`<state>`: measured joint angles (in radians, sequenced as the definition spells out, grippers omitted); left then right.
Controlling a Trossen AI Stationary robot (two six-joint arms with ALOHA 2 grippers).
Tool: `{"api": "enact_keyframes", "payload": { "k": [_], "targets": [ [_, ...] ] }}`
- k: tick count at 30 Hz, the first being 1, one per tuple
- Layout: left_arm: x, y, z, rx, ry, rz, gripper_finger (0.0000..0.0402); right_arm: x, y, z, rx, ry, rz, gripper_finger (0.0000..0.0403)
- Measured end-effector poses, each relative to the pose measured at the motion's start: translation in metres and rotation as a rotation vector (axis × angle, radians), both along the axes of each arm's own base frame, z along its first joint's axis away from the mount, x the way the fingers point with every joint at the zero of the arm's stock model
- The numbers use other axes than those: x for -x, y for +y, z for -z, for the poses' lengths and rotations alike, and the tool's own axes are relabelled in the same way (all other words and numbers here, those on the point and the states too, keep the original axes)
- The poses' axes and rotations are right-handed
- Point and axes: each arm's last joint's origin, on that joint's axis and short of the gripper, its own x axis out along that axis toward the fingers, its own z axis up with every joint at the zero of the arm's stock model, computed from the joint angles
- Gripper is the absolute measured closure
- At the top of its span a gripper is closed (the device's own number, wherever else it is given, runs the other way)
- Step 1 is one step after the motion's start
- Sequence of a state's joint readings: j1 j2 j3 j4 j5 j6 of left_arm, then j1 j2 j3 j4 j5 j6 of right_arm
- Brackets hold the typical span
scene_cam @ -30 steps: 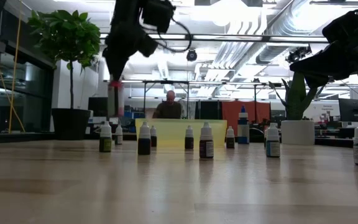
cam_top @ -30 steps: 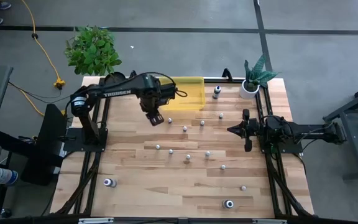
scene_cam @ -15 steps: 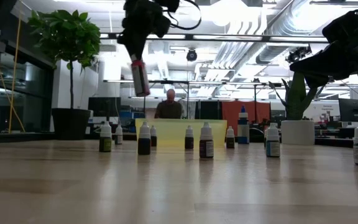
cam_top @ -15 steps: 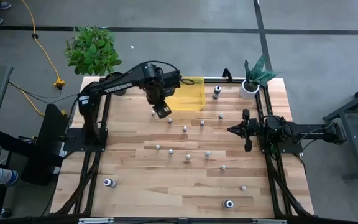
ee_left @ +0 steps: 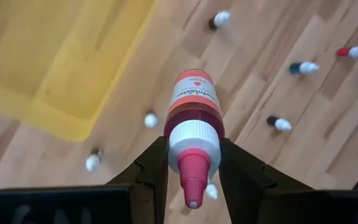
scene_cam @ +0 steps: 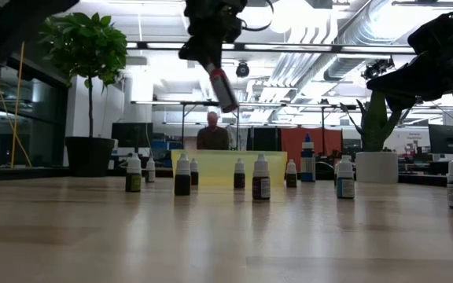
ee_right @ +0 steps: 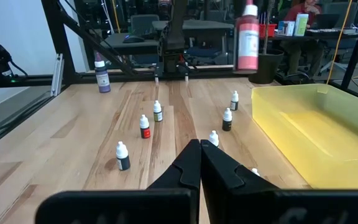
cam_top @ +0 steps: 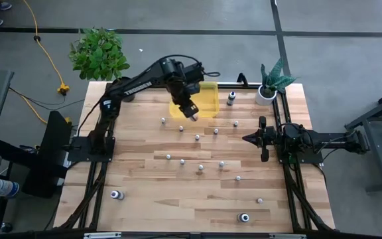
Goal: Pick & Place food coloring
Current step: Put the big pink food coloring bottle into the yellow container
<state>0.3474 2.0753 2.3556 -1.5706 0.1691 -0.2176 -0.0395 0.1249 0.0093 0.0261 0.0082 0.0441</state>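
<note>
High view: the left gripper point(cam_top: 191, 113), jaws clamped on a pink food-coloring bottle point(cam_top: 192, 113), hangs in the upper centre of the frame, over the near edge of the yellow bin point(cam_top: 207, 89). In the left wrist view the pink bottle sits between the fingers point(ee_left: 238, 171), and the bin floor looks bare, so the sorting seems barely begun. About a dozen small bottles point(cam_top: 200, 168) stand scattered across the bench point(cam_top: 138, 172), none blocking the drop. The right gripper point(cam_top: 246, 139) waits at centre right, jaws pressed together. A potted plant point(cam_top: 269, 85) stands beside the bin. In the low view, a person point(scene_cam: 213, 132) sits beyond the bench.
</note>
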Motion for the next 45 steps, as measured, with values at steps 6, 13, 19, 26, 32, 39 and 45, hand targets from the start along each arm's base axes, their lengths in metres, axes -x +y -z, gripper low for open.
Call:
{"api": "enact_keyframes", "payload": {
  "k": [6,13,19,26,32,39,45],
  "targets": [
    [0.005,0.020,0.004,-0.027,0.005,0.033,0.0298,0.000,0.000,0.000,0.000,0.000,0.000,0.0402],
    [0.018,0.048,0.003,-0.159,0.059,0.008,0.0298,0.000,0.000,0.000,0.000,0.000,0.000,0.0402],
    [0.030,0.078,0.008,-0.288,0.154,-0.071,0.0298,0.000,0.000,0.000,0.000,0.000,0.000,0.0402],
    [0.032,0.095,0.030,-0.286,0.242,-0.036,0.0298,0.000,0.000,0.000,0.000,0.000,0.000,0.0402],
    [0.021,0.112,0.059,-0.293,0.314,-0.044,0.0298,0.000,0.000,0.000,0.000,0.000,0.000,0.0402],
    [0.009,0.124,0.083,-0.315,0.336,-0.053,0.0298,0.000,0.000,0.000,0.000,0.000,0.000,0.0402],
    [0.002,0.134,0.102,-0.307,0.350,-0.067,0.0298,0.000,0.000,0.000,0.000,0.000,0.000,0.0402]
  ]
}}
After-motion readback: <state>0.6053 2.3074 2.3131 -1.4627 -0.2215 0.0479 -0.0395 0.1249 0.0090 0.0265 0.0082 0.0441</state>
